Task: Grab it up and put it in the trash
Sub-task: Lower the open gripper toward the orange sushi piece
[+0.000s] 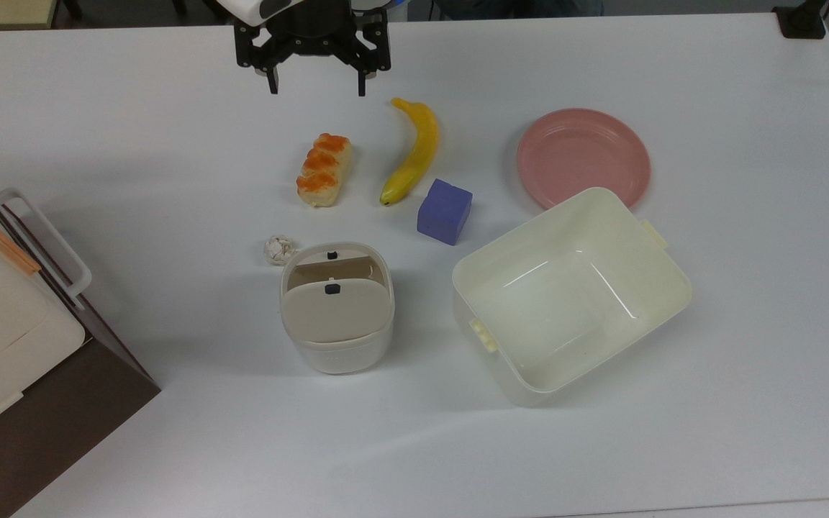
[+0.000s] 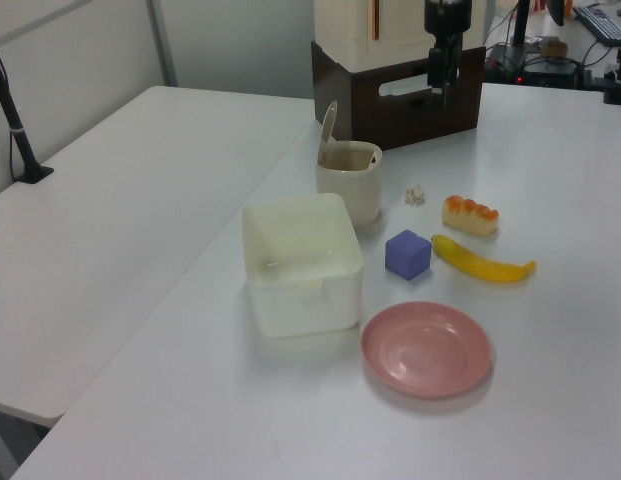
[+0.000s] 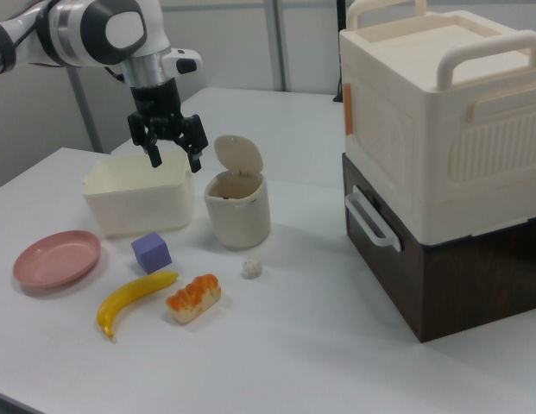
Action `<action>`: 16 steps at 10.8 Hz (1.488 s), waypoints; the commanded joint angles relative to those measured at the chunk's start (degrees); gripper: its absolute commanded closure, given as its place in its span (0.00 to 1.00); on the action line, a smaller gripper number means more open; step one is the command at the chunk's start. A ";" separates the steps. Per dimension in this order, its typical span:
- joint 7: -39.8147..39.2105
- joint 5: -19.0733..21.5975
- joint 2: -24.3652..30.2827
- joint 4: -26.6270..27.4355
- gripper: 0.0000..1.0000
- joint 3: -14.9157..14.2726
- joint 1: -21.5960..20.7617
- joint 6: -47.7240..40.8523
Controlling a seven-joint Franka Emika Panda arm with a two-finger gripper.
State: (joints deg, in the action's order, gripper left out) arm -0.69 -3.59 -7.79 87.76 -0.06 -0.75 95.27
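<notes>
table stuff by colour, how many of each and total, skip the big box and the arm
cream/white: 3, bin, tub, paper wad
yellow: 1, banana
orange-topped: 1, bread roll
purple: 1, cube
pink: 1, plate
total: 7

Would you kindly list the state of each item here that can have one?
claw: open, empty, raised above the table
paper wad: crumpled, lying on the table beside the trash bin
trash bin: upright, flip lid standing up, open
cream tub: upright, empty
pink plate: empty
</notes>
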 commanded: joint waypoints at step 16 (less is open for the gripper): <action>-6.86 0.07 -9.24 13.23 0.00 -0.38 6.90 27.22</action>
State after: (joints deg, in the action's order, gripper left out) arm -4.62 -3.60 -15.04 97.74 -0.21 5.73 115.05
